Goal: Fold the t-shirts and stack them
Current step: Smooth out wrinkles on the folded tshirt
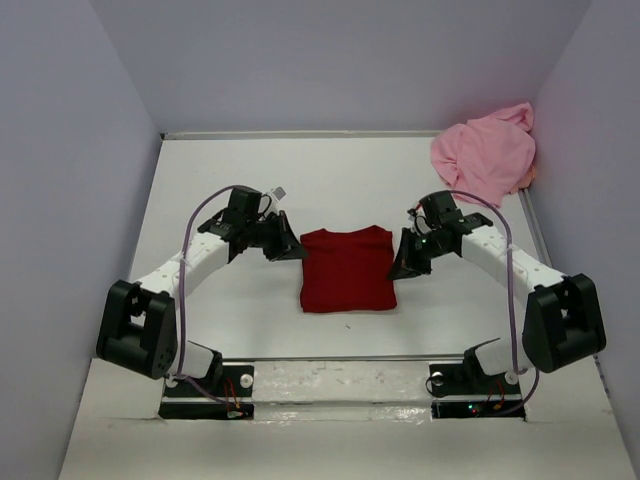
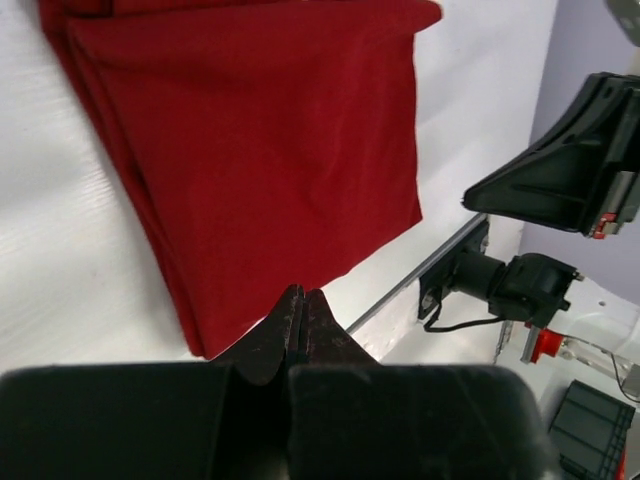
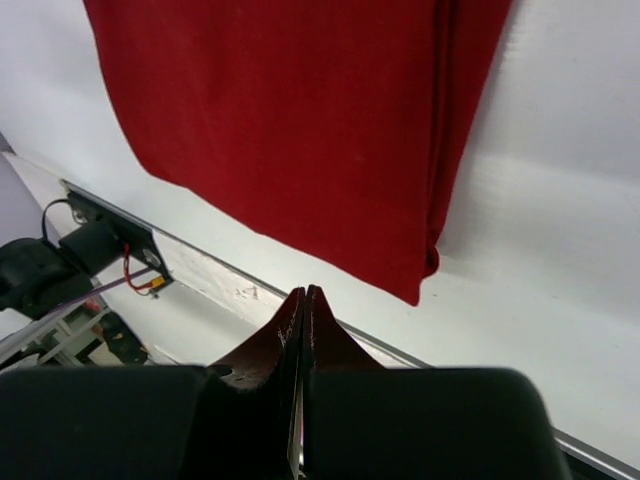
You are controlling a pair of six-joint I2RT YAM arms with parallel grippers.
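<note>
Table (image 1: 230,180): a white surface is seen, closed in by pale lilac walls (image 1: 60,150) on the left, far and right sides.
Dark red t-shirt (image 1: 347,270): it is laid flat near the middle of the table, a little towards the near edge, and is folded into a neat rectangle. Layered fold edges are shown along its sides in both wrist views.
Light pink t-shirt (image 1: 485,155): it is found crumpled in a loose heap in the far right corner of the table, pressed against the right wall and well apart from the red one. No fold is seen in it.
Stack: none is formed; the two shirts are kept apart on the table.
Left gripper (image 2: 300,298): its two fingers are pressed together, with nothing caught between them. It is held just beside the left edge of the dark red t-shirt, near that shirt's far left corner. In its own wrist view the tips are lined up with a corner of the cloth; whether the cloth is touched cannot be told.
Right gripper (image 3: 303,296): its fingers are likewise closed flat against each other and nothing is gripped. It is held just beside the right edge of the dark red t-shirt, about midway along it. In its wrist view the tips are seen over bare table, clear of the cloth.
</note>
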